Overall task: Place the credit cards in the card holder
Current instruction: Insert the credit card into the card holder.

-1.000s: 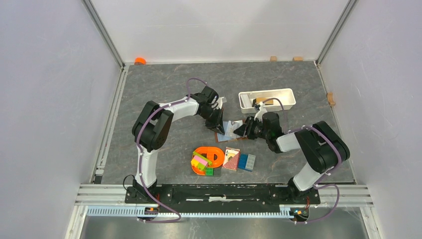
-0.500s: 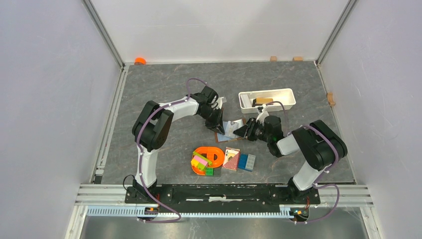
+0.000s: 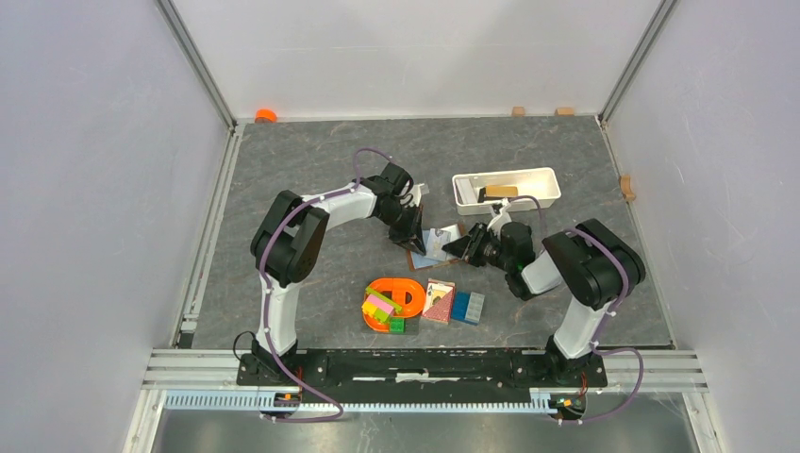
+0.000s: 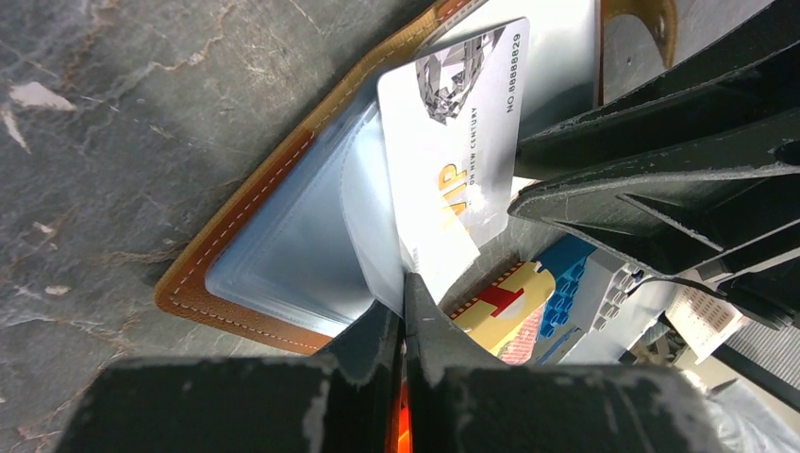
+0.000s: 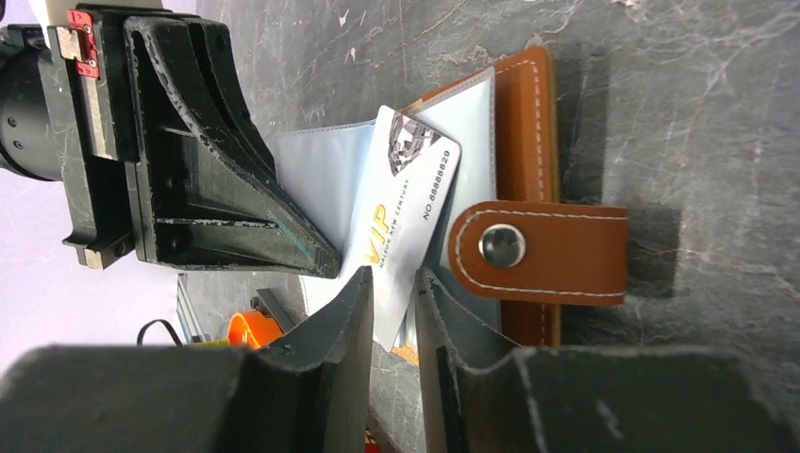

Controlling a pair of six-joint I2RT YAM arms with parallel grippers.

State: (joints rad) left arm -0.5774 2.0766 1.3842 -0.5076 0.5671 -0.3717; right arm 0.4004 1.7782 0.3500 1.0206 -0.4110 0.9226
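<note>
Between the right gripper's (image 5: 394,283) black jaws: silver-white plastic card (image 5: 408,203), gold lettering, grey diamond print. Beyond them: tan-brown leather card holder (image 5: 526,123), white stitching, bluish-clear sleeves; grey veined tabletop (image 5: 708,94).

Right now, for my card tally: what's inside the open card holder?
Clear plastic sleeves and one white VIP card slanting across them. The left fingers cover the card's lower end, so whether it is tucked in is unseen.

**Lettering on the pale credit card**

The pale credit card (image 5: 408,212) bears large gold letters "VIP". A small line under them ends in "NEW CENTURY". Along one long edge, near a grey faceted emblem, runs "NO 88888829". From above, the print on the red playing-card pack (image 3: 439,300) is too small to read.
</note>
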